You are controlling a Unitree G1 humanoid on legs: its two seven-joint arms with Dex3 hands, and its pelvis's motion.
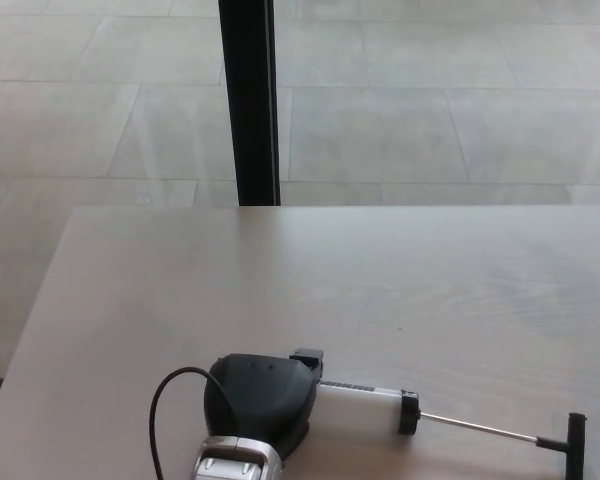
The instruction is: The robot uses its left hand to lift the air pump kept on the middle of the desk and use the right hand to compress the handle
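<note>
Pump gripped at the bench's near edge

The left robot hand (260,405) is clenched around the air pump (365,408) barrel near the bench (280,270) near edge, steadying it for lifting. The rod is extended; its handle (576,442) is partly cut off. The right robot hand is out of view

A black post (249,100) stands on the tiled floor (430,100)

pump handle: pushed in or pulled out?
Pulled out. The thin rod shows bare between the pump barrel's black cap and the T-handle. The left robot hand grips the barrel.
</note>
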